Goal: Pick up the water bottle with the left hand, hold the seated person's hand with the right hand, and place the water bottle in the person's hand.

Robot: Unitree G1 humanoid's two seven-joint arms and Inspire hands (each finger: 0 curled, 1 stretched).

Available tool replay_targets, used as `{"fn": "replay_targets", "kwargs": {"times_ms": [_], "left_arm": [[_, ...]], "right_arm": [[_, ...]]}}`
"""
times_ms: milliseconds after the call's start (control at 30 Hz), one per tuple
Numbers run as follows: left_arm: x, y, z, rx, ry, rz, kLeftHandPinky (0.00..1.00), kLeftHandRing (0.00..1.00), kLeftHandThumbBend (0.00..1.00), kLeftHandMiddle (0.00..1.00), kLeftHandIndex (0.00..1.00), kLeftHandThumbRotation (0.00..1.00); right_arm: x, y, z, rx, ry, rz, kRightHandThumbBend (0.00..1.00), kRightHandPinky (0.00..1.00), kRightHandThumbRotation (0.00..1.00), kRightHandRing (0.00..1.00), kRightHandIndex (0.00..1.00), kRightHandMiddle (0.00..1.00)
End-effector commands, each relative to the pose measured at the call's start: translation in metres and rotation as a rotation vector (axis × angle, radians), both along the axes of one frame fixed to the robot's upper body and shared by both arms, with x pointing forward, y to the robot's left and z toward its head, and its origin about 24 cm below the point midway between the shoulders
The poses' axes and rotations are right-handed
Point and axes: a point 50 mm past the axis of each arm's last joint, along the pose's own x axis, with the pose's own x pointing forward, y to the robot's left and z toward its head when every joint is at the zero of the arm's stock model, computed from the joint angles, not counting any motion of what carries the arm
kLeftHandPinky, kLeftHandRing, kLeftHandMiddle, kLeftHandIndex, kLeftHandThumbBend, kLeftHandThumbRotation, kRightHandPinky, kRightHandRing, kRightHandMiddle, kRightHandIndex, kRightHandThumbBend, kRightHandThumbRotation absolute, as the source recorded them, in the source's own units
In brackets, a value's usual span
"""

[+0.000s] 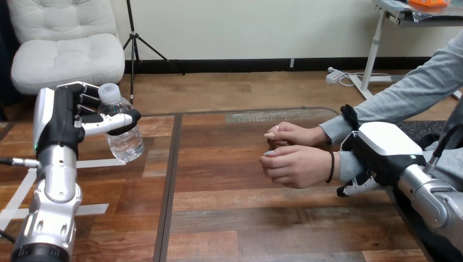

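My left hand holds a clear water bottle with a white cap upright above the table's left part, fingers and thumb curled round its upper body. The person's nearer hand hovers over the table at centre right, fingers loosely bent, apart from the bottle. Their farther hand lies just behind it. My right hand sits over the nearer arm's wrist in its grey sleeve, with fingers curled under it.
The wooden table has a dark seam running front to back left of centre and white tape strips at the left. The person's forearms come in from the right edge.
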Motion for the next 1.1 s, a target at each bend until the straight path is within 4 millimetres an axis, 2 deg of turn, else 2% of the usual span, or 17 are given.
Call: {"fn": "replay_targets", "kwargs": {"times_ms": [0,1067], "left_arm": [[0.0099,-0.0037,0.0389,0.027,-0.152,-0.032,0.34,0.40,0.74,0.45,0.47,0.00],[0.0088,-0.0041,0.0396,0.031,-0.156,-0.036,0.33,0.39,0.73,0.44,0.47,0.00]], "right_arm": [[0.0191,0.0166,0.0284,0.068,-0.112,0.042,0.74,0.13,0.00,0.19,0.26,0.25],[0.0175,0.0158,0.0272,0.087,-0.108,0.042,0.77,0.18,0.00,0.23,0.30,0.29]]}}
